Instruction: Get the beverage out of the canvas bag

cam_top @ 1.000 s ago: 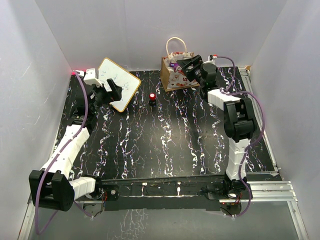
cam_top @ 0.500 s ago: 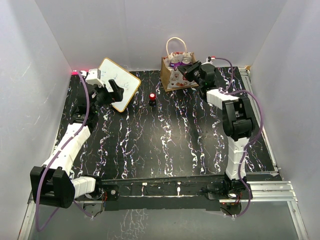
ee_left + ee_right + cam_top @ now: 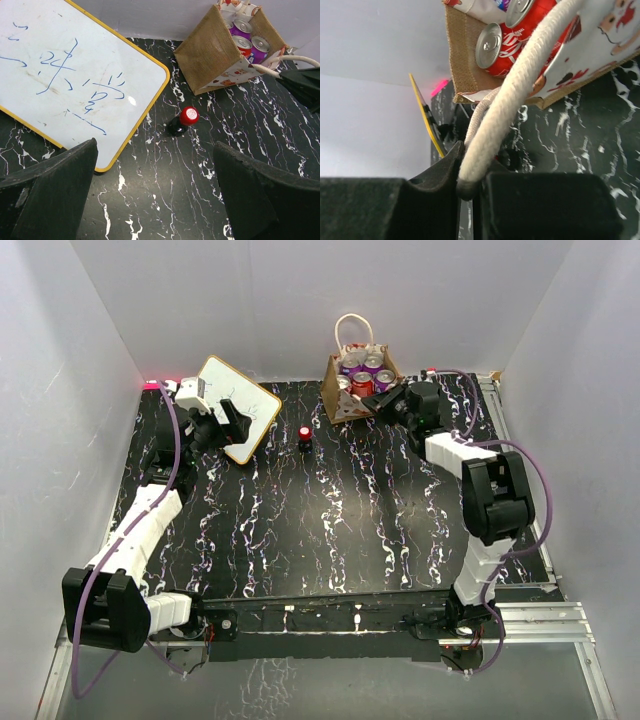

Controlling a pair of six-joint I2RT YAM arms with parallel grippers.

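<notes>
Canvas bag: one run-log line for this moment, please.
right gripper: shut on rope handle | canvas bag: mouth open | cans: inside bag | left gripper: open, empty

Both arms are built the same way, with chunky black joint housings between smooth white shell sections. The left arm [image 3: 140, 530] has a long white link running into a big black block near its base. The right arm [image 3: 495, 502] has a similar black block partway up, with white sections on either side. A purple cable [image 3: 176, 445] trails along the left arm, and a second purple cable [image 3: 546, 505] bows out in a wide loop beside the right arm. The left claw [image 3: 155, 200] is matte black, its fingers [image 3: 50, 195] broad wedge-shaped slabs with a dull, slightly grainy surface. The right claw [image 3: 470, 192] has the same dark, blocky, square-edged look.
</notes>
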